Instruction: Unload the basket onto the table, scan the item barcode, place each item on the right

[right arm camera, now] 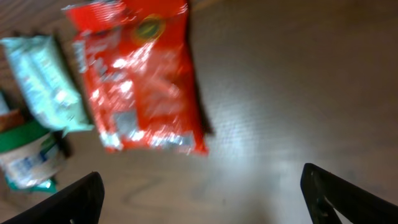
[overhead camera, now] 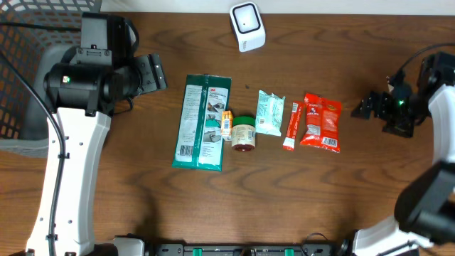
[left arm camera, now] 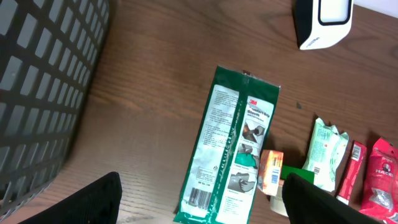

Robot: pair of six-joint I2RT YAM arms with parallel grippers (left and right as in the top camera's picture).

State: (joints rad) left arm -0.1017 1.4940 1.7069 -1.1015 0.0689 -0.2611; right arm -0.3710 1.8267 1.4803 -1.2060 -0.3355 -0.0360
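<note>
One green pack, long axis front-to-back; barcode seemingly near-end.

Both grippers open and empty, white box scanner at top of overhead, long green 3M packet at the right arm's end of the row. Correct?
No. The long green 3M packet lies at the left arm's end of the row, near the left gripper; the red foil pouch ends it by the right gripper. The overhead view shows this. The rest holds.
</note>
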